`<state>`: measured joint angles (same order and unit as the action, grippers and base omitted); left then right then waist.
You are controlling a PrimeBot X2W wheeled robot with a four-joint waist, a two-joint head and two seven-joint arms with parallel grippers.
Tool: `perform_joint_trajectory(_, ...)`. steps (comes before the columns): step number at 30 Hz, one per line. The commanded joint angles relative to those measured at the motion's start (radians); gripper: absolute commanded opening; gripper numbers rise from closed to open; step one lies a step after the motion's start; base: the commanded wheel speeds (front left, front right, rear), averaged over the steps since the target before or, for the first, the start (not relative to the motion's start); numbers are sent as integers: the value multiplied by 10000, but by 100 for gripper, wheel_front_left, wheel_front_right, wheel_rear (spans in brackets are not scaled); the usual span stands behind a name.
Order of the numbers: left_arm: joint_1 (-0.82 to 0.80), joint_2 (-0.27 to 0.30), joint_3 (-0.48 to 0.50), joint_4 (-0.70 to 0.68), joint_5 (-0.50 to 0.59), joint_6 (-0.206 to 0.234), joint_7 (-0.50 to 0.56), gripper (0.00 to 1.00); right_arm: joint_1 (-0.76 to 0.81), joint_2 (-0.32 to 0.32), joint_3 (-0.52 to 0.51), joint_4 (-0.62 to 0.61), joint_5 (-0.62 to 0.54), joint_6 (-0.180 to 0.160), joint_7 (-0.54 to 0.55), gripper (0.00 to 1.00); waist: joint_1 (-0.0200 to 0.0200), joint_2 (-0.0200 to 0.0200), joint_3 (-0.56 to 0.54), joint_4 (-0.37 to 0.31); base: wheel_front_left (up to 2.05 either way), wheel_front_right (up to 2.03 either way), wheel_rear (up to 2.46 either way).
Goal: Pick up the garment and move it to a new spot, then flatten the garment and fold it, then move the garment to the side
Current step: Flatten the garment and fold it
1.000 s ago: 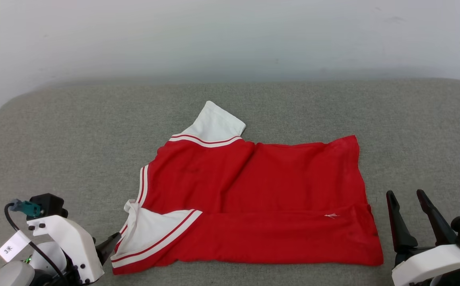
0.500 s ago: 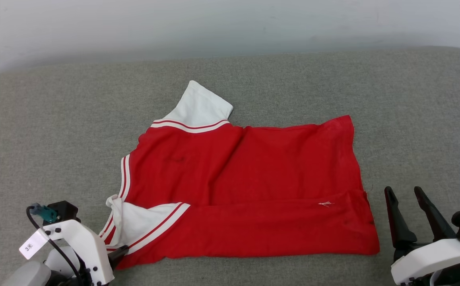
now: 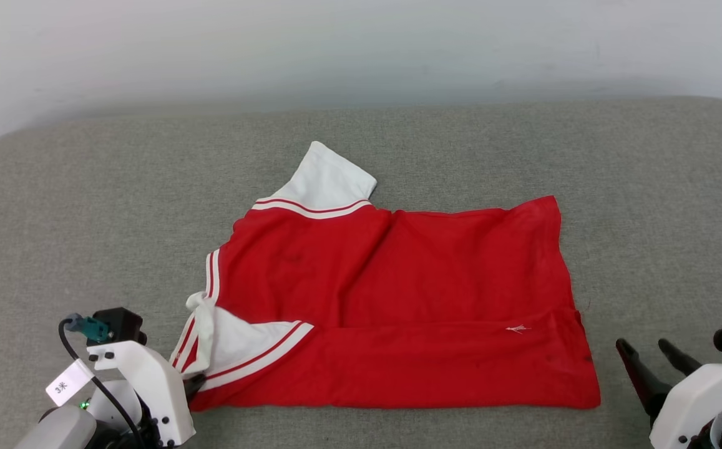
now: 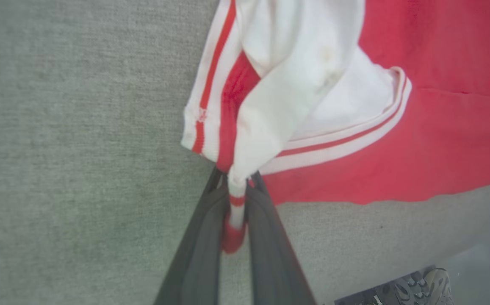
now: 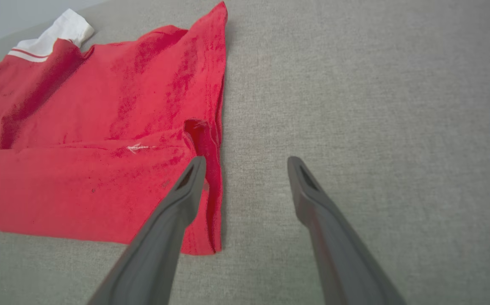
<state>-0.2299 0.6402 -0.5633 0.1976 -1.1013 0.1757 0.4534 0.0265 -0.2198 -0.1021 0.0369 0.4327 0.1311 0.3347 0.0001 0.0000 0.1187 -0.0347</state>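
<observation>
Two pincers are shown at the near edge of the bench (image 3: 55,206), which is covered in grey fabric. The garment (image 3: 398,299) is laid flat near the centre of the bench, with one lengthwise fold across its 6 o'clock portion. As seen in the head view, a white sleeve (image 3: 329,181) is extended toward 12 o'clock, and a white panel (image 3: 242,340) edged with red-and-white stripe trim is located at the 8 o'clock corner. The left pincer (image 4: 237,176) is clenched on that corner: a narrow strip of the striped trim is seen pinched between its fingers (image 4: 202,237), and the cloth around it is gathered into a bunch. The right pincer (image 5: 247,163) is released, with its fingers spread well apart. It is positioned at 4 o'clock, just beside the garment's 3 o'clock edge. It is not touching the cloth.
</observation>
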Motion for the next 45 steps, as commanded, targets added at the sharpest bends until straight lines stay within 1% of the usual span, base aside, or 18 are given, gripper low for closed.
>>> perform_joint_trajectory(1, -79, 109, 87, -259, 101, 83, -116, 0, -183, -191, 136, 38, 91, -8, 834, 100, -1, 0, -14, 57, 0, 0, 0)
perform_joint_trajectory(2, -93, 155, 106, -420, 163, 123, -160, 0, -254, -239, 229, 29, 135, -8, 1234, 100, -1, 0, 5, 81, 0, 0, 0)
perform_joint_trajectory(3, -93, 155, 106, -420, 163, 123, -160, 0, -254, -239, 229, 29, 135, -8, 1234, 100, -1, 0, 5, 81, 0, 0, 0)
perform_joint_trajectory(4, -85, 240, 132, -709, 243, 233, -227, 0, -340, -329, 442, 36, 231, -8, 2036, 100, -1, 0, 76, 138, 0, 0, 0)
perform_joint_trajectory(5, -85, 240, 132, -709, 243, 233, -227, 0, -340, -329, 442, 36, 231, -8, 2036, 100, -1, 0, 76, 138, 0, 0, 0)
perform_joint_trajectory(10, -217, 314, 167, -1318, 459, 380, -356, 0, -749, -339, 906, 261, 328, -8, 3152, 100, -1, 0, 440, 312, 0, 0, 0)
perform_joint_trajectory(13, -242, 272, 128, -1499, 526, 435, -425, 0, -962, -366, 1203, 639, 371, -8, 3449, 100, -1, 0, 662, 415, 0, 0, 0)
perform_joint_trajectory(20, -201, 196, 178, -1579, 521, 447, -575, 0, -978, -148, 2011, 1720, 724, -4, 4146, 100, -1, 0, 979, 485, 0, 0, 0)
perform_joint_trajectory(21, -163, 197, 194, -1582, 518, 454, -626, 0, -988, -139, 2106, 1764, 837, 2, 4192, 39, -1, 0, 1001, 467, 0, 0, 0)
perform_joint_trajectory(22, -125, 185, 201, -1578, 520, 460, -639, 0, -1026, -144, 2158, 1769, 936, 8, 4152, 0, -1, 0, 1010, 452, 0, 0, 0)
perform_joint_trajectory(27, 50, 179, 269, -1585, 538, 486, -891, 0, -1332, -513, 2120, 1618, 1108, -8, 3855, 0, -1, 0, 840, 358, 0, 0, 0)
perform_joint_trajectory(32, 564, 388, 385, -1792, 561, 655, -1161, 0, -1482, -790, 2240, 1369, 1211, -7, 3546, 0, -1, 0, 371, 201, 0, 0, 0)
perform_joint_trajectory(35, 1013, 592, 416, -1939, 624, 883, -1295, 0, -1281, -842, 2356, 1234, 1286, -7, 3534, 0, -1, 0, -63, 142, 0, 0, 0)
perform_joint_trajectory(40, 1974, 838, 511, -2254, 319, 1256, -1238, 0, -892, -863, 2659, 1123, 1485, -7, 3687, 0, -1, 0, -772, -35, 0, 0, 0)
perform_joint_trajectory(45, 2956, 1112, 629, -2654, -29, 1629, -1100, 0, -251, -887, 2646, 990, 1633, -8, 3725, 0, -1, 0, -1237, -132, 0, 0, 0)
